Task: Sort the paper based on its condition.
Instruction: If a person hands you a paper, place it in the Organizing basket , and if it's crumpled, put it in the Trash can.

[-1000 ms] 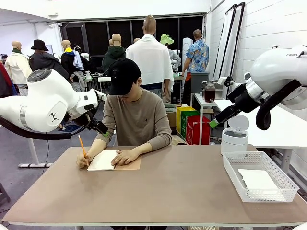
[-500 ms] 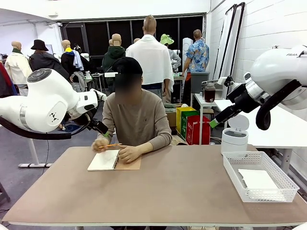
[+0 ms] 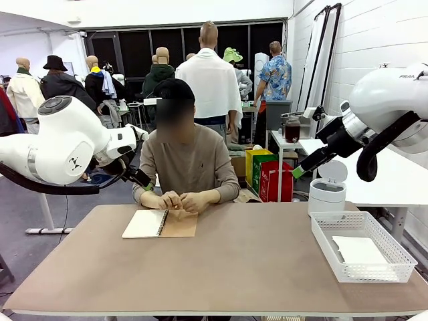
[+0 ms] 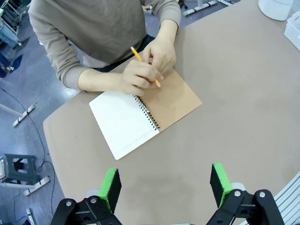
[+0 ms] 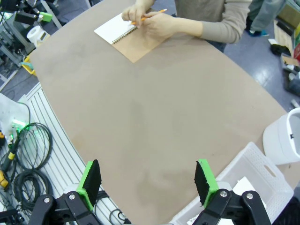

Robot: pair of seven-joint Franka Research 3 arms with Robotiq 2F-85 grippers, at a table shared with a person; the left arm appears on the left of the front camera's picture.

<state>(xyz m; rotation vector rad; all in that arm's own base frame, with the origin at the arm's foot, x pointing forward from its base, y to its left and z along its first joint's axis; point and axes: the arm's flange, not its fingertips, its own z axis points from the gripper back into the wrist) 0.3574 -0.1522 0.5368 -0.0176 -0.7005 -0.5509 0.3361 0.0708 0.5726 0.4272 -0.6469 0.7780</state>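
The paper [image 3: 359,251], a single plain white sheet, lies flat on the floor of a white mesh basket [image 3: 384,274] that stands at the right side of the desk [image 3: 254,267], towards the robot's edge. The right claw [image 5: 147,180] hangs above the bare desk with its two green-padded fingers spread wide and nothing between them. In its wrist view the basket sits at the lower right corner, just beside one of the fingers, and the sheet inside it is partly hidden by the claw's own body. A white lidded bin [image 3: 327,190] stands just beyond the basket, on the far side. The left claw [image 4: 165,185] is likewise open and empty, and it hovers over the left part of the desk, well apart from the basket and the sheet. Ahead of its fingers lies a spiral-bound notebook [image 4: 140,119], opened flat, with a white page on one side of the coil and the brown cover on the other. At the far edge a person's hands [image 3: 180,199] meet over the brown cover, and a yellow pencil [image 4: 136,54] sticks out from between them. The notebook lies across the desk from the basket, with a broad stretch of bare brown surface between the two.
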